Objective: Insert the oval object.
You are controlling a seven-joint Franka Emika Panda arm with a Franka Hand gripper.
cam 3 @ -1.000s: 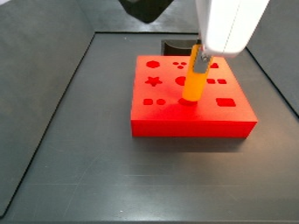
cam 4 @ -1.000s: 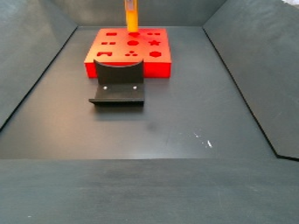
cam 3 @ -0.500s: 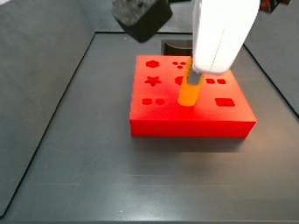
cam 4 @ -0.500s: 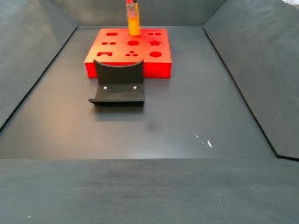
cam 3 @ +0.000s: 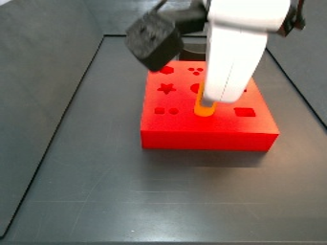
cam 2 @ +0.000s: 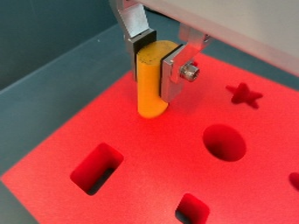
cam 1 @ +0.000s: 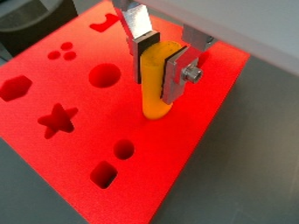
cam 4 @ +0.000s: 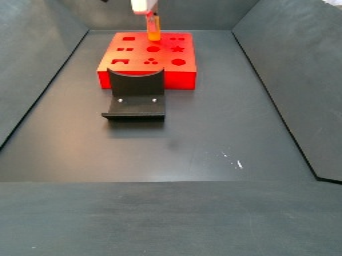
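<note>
My gripper (cam 1: pixel 160 74) is shut on the oval object (cam 1: pixel 155 92), a slim orange-yellow peg held upright between the silver fingers. It shows the same way in a wrist view (cam 2: pixel 149 83). The peg's lower end meets the top face of the red block (cam 1: pixel 198 149) with shape cutouts. I cannot tell whether the tip sits in a hole. In a side view the white arm covers most of the peg (cam 3: pixel 205 107), and only a short stub shows above the block (cam 3: pixel 211 132). In a side view the peg (cam 4: pixel 152 27) stands over the block's far part (cam 4: pixel 147 62).
The block has a round hole (cam 1: pixel 104 76), a star hole (cam 1: pixel 56 118) and a rectangular slot (cam 2: pixel 96 166) near the peg. The dark fixture (cam 4: pixel 134 100) stands on the floor against the block's near side. Grey walls enclose the floor (cam 4: pixel 187 170).
The gripper has come straight down with the peg. Less of the peg now shows below the arm, and its tip has reached the block's top.
</note>
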